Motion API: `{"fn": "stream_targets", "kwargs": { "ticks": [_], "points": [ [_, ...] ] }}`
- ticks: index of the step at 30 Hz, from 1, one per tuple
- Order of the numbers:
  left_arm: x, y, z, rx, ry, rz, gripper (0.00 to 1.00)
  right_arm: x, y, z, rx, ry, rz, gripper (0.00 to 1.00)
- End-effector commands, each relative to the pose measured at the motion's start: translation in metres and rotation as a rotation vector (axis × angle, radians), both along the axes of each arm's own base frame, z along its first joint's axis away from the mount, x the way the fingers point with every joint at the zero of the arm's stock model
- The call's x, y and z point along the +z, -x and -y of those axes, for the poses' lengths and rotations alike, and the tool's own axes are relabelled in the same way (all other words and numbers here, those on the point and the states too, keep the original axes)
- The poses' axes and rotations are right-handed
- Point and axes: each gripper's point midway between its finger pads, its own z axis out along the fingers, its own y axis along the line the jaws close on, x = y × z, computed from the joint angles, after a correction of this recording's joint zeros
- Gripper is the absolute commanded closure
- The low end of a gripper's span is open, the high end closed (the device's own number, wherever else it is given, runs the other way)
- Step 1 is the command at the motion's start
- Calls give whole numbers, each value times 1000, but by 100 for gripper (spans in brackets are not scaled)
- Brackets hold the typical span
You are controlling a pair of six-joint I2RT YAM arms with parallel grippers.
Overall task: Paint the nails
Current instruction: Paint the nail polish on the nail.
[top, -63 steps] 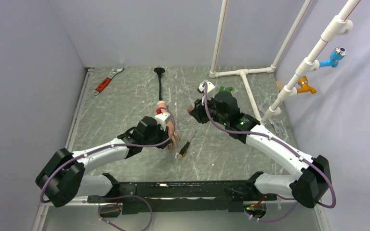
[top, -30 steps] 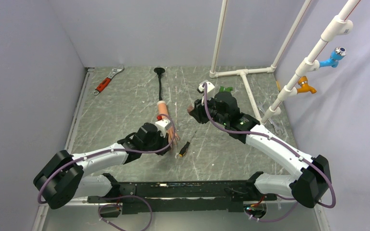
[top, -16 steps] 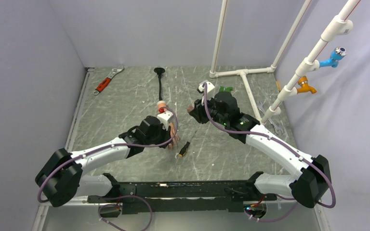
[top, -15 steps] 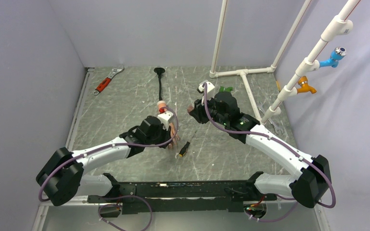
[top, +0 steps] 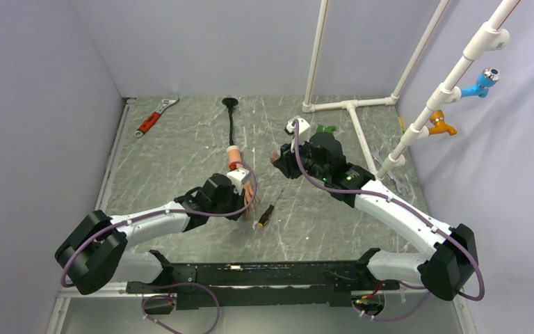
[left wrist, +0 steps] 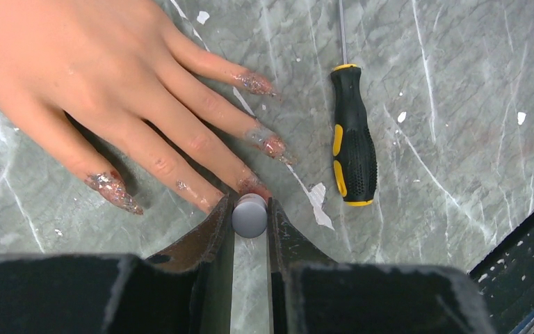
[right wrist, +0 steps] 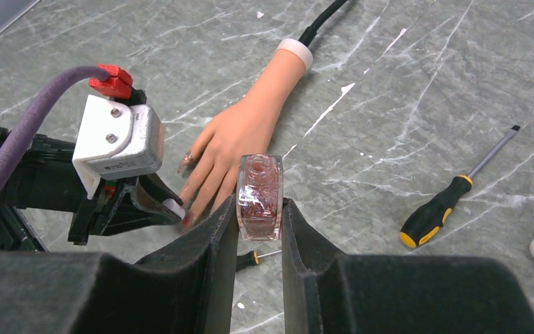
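The peach mannequin hand lies palm down on the table; it also shows in the top view and the right wrist view. Its nails carry glittery pink polish. My left gripper is shut on the grey round brush cap, held over the tip of one middle finger, whose nail looks reddish. My right gripper is shut on the small clear bottle of pinkish polish and holds it upright above the table, to the right of the hand.
A black-and-yellow screwdriver lies just right of the fingertips. A red-handled wrench lies at the far left. White pipes stand at the back right, with metal wrenches by their foot.
My left gripper, with the brush cap, has slid back and forth along the mannequin fingers and now sits slightly nearer the fingertips. The right arm and bottle have not moved.
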Motion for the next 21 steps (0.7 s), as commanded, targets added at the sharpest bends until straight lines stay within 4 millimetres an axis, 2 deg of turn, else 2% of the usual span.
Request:
{"fn": "stream_targets", "kwargs": {
  "ticks": [1,6,13,21],
  "points": [
    [8,4,6,-17,61,16,100,15,-3,-4,2,-43,29,100],
    [5,7,7,-22,67,5,100,14,-3,-5,5,-43,28,100],
    [14,6,9,-28,84,23,100,16,-2,-4,6,-45,30,100],
    [11,12,9,-32,97,22,100,16,-2,-6,12,-47,27,100]
  ]
}}
